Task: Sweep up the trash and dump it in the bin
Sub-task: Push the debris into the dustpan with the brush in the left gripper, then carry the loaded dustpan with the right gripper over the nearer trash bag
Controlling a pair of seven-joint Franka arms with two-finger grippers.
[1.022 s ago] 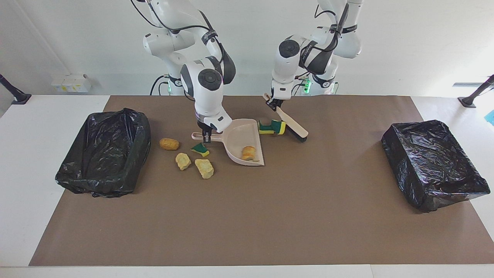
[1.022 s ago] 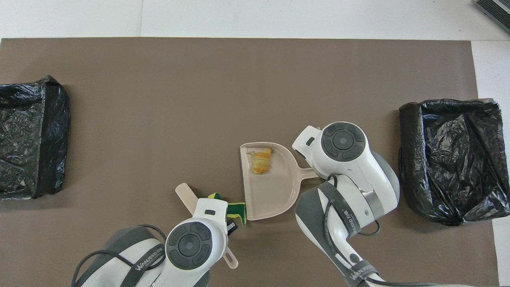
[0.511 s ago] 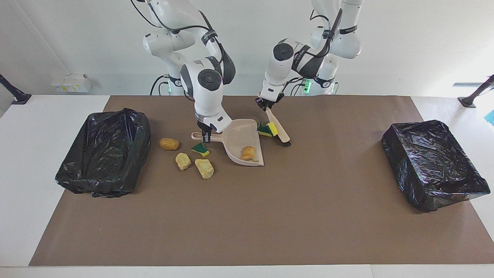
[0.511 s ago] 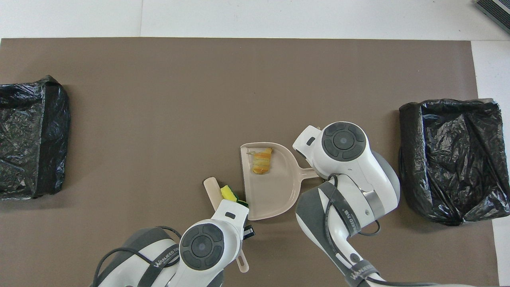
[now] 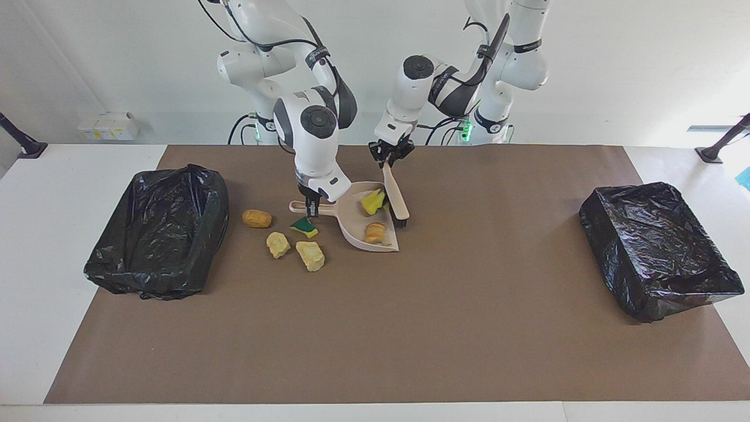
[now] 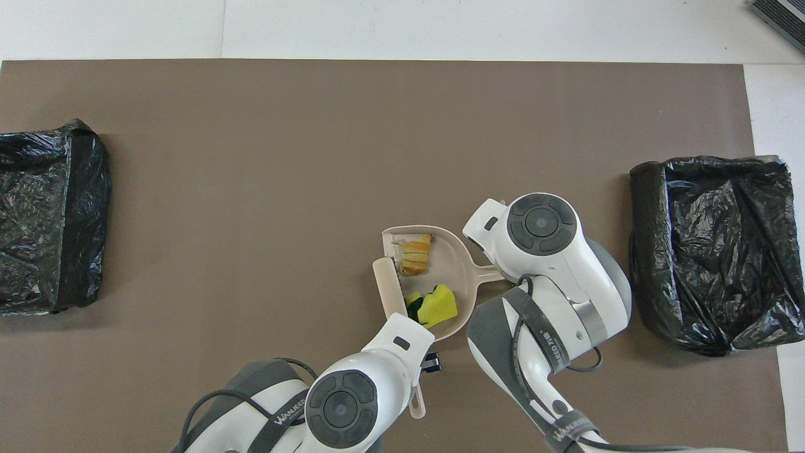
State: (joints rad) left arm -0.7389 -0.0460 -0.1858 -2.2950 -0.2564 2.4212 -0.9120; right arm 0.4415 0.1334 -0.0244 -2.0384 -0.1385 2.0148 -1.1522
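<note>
My right gripper (image 5: pixel 313 207) is shut on the handle of the beige dustpan (image 5: pixel 354 218), which rests on the brown mat. In the pan lie an orange foam lump (image 5: pixel 375 232) and a yellow-green sponge piece (image 5: pixel 372 202); both also show from overhead, the lump (image 6: pixel 415 255) and the sponge (image 6: pixel 438 306). My left gripper (image 5: pixel 389 157) is shut on the beige brush (image 5: pixel 396 197), whose black bristles stand at the pan's open edge. More trash lies on the mat beside the pan's handle: a green sponge piece (image 5: pixel 304 226), an orange lump (image 5: pixel 256 218) and two yellow lumps (image 5: pixel 278 244) (image 5: pixel 310 256).
A bin lined with a black bag (image 5: pixel 158 234) stands at the right arm's end of the table, close to the loose trash. A second black-lined bin (image 5: pixel 656 249) stands at the left arm's end. The brown mat (image 5: pixel 410 328) covers the table's middle.
My left gripper swept the brush toward the dustpan, pushing the yellow-green sponge pieces off the mat into the pan. The right gripper kept hold of the handle; the pan shifted slightly.
</note>
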